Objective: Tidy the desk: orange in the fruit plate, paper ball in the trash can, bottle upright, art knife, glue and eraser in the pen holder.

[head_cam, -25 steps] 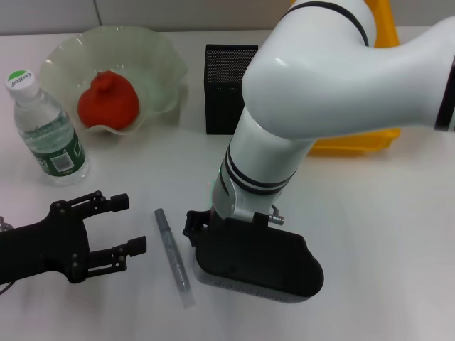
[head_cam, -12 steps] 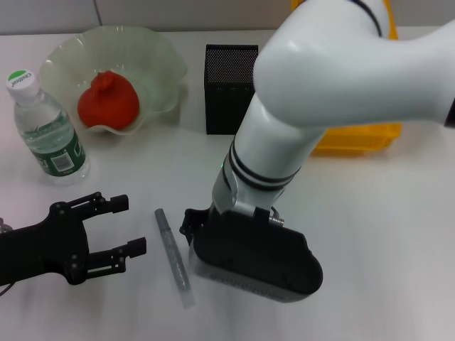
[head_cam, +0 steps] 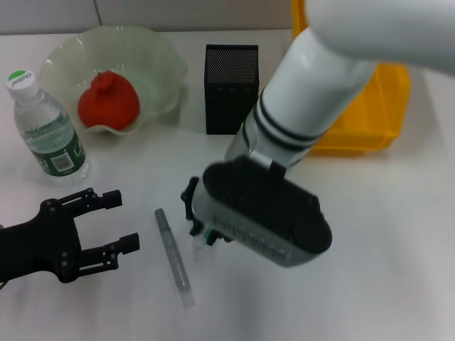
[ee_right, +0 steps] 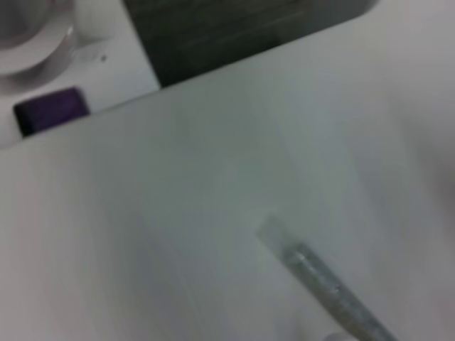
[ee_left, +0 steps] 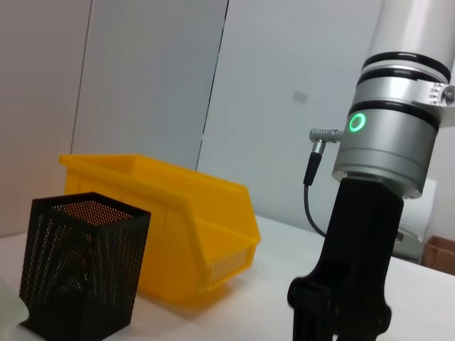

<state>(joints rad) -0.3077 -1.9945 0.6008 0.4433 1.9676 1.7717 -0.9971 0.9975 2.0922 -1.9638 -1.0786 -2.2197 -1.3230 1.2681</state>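
Observation:
The orange [head_cam: 106, 101] lies in the pale green fruit plate [head_cam: 158, 57] at the back left. The bottle [head_cam: 47, 131] stands upright at the left. The black mesh pen holder [head_cam: 231, 87] stands mid-back and also shows in the left wrist view [ee_left: 82, 264]. The grey art knife [head_cam: 174, 257] lies flat on the desk and also shows in the right wrist view [ee_right: 328, 288]. My right gripper [head_cam: 197, 227] hangs just right of the knife, shut on a small white-and-green glue stick [head_cam: 203, 239]. My left gripper [head_cam: 117, 224] is open and empty left of the knife. Paper ball and eraser are out of view.
The yellow trash can [head_cam: 370, 121] stands at the back right, behind my right arm, and shows beside the pen holder in the left wrist view [ee_left: 181, 227]. A small purple thing [ee_right: 50, 110] shows beyond the desk's edge in the right wrist view.
My right arm has lifted and swung back towards the pen holder, and the glue stick now shows at its fingertips. My left gripper has drawn slightly left and stays open.

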